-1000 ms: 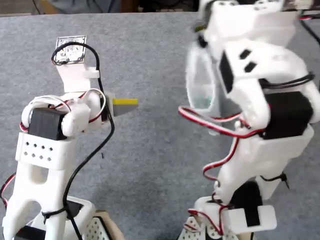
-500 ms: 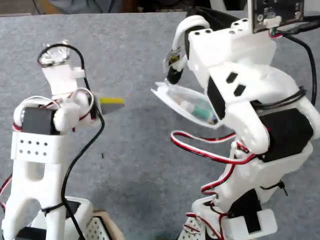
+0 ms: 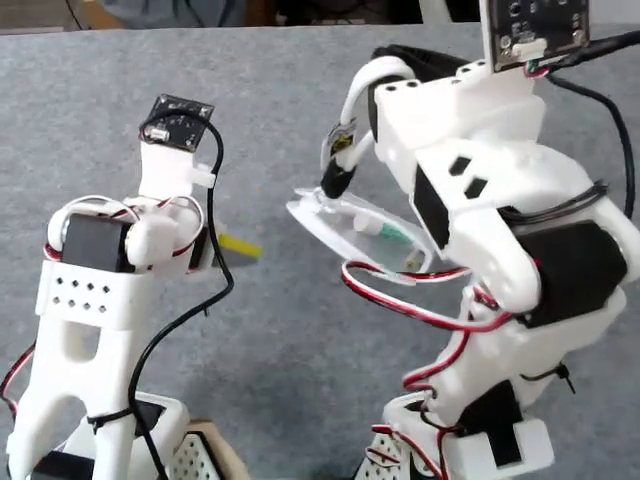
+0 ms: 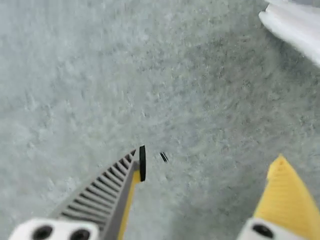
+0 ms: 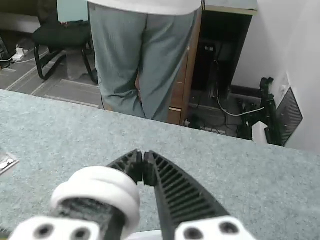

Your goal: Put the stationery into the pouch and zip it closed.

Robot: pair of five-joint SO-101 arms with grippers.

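The pouch [image 3: 345,225], stationery [image 3: 392,232] inside, hangs tilted over the middle of the counter [image 3: 280,330]. Its end is pinched in the closed right hand [image 5: 144,161]. The left hand [image 4: 210,161] gapes wide nearby, not touching it.

2 arms stand at the table: the left arm [image 3: 95,290] and the right arm [image 3: 500,200].
2 grippers are noted, the left gripper [image 4: 210,162] and the right gripper [image 5: 144,165], each with 2 fingers [image 4: 107,185].
2 camera boards [image 3: 180,118] are fitted, 1 per wrist.
1 pouch [image 3: 350,225], clear-walled.
Of the stationery [image 3: 388,232] inside it, at least 2 pieces show through the wall; the full number cannot be told.
1 table [image 3: 300,90], grey-covered.
1 office chair [image 5: 60,37] in the room behind.
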